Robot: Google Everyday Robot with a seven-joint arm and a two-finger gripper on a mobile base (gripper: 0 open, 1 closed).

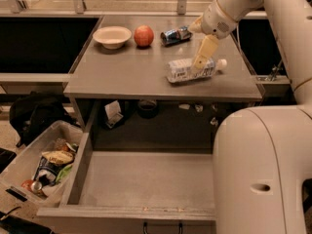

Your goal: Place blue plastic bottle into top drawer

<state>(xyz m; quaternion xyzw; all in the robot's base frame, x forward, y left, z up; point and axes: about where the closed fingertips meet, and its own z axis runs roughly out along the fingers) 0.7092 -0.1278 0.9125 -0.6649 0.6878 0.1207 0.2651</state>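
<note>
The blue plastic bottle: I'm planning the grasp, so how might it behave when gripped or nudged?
The blue plastic bottle lies on its side on the table, so a nudge would probably roll it. Its clear plastic wall likely dents under a squeeze. It looks light for its size, though its fill is unclear. The gripper is right at its middle.

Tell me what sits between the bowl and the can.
The apple, in the camera view: bowl, apple and can lie in a row at the table's back. The gripper is at the bottle, nearer the front.
</note>
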